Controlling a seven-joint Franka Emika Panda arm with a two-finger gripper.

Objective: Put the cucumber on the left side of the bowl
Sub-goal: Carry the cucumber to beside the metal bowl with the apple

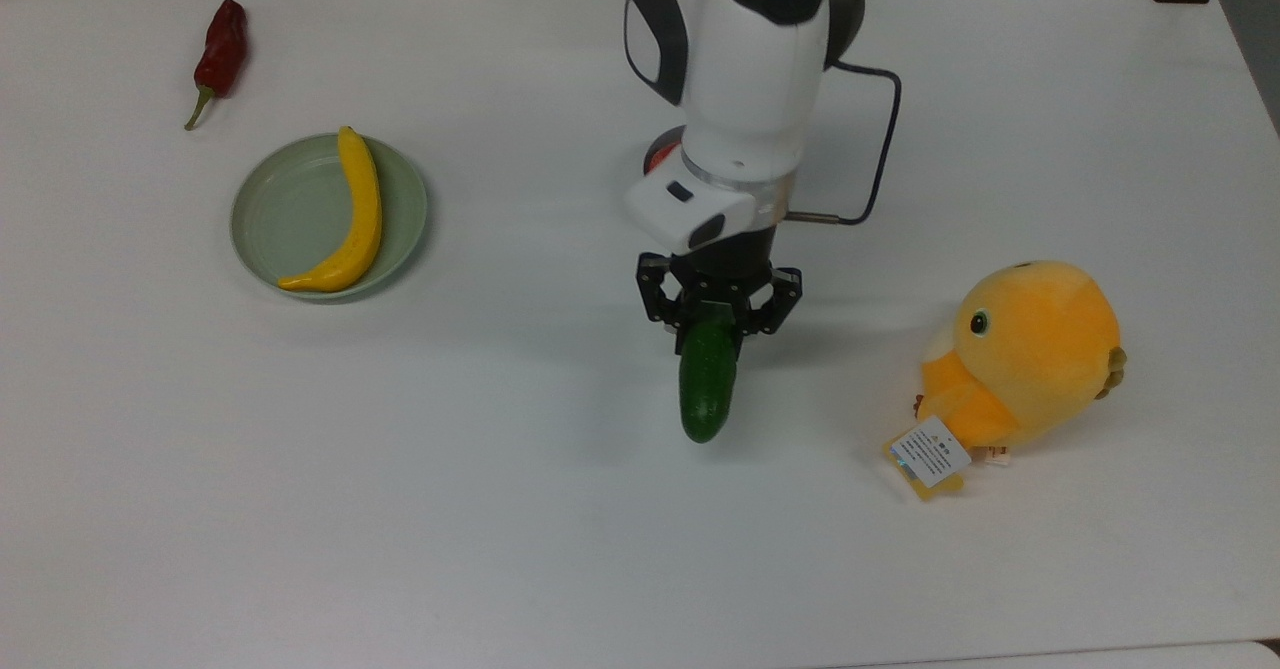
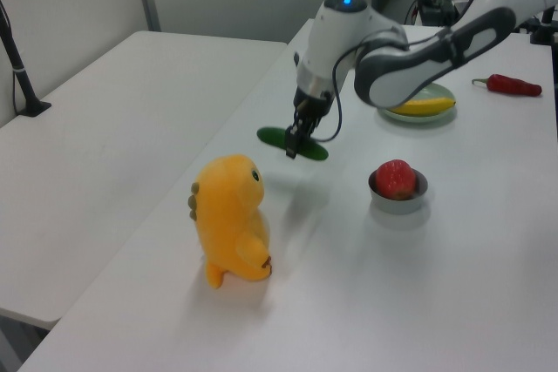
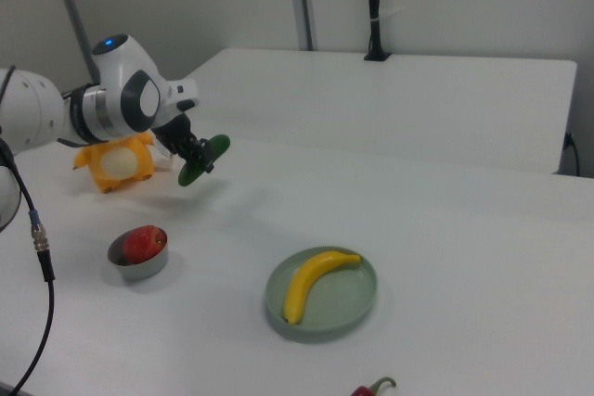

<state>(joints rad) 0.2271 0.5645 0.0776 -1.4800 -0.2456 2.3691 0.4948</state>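
White table (image 1: 500,509): tool (image 1: 717,321) grips cucumber (image 1: 706,385) between bowl (image 2: 398,199) and plush chick (image 1: 1025,364)

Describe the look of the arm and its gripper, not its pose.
The arm has glossy white rounded shells with dark grey joint bands and a lit blue dot on its black cap. A thin black cable loops beside the wrist. The gripper is black, open-framed linkage.

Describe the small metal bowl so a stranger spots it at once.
On the white table, look beside the robot arm, across from the orange plush bird. The small round grey metal bowl stands there with upright sides, holding a red apple, unlike the shallow pale green plate with a banana.
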